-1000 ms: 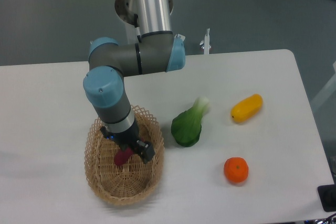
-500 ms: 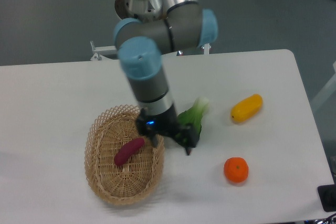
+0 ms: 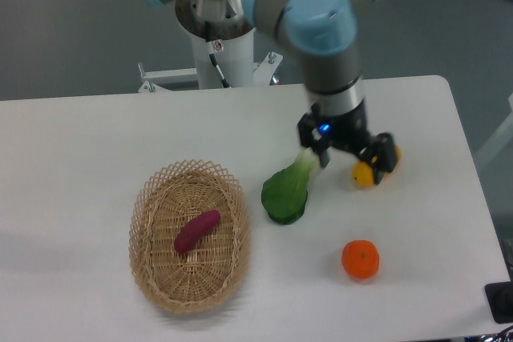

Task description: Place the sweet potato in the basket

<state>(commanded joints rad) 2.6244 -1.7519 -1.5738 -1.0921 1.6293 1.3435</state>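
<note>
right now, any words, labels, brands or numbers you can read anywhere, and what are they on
None: no readable text, label, brand or number shows in this view.
The arm, end effector, basket, sweet potato, orange, yellow fruit and green vegetable bear no markings.
The end effector shows only a small blue light, not a sign.
</note>
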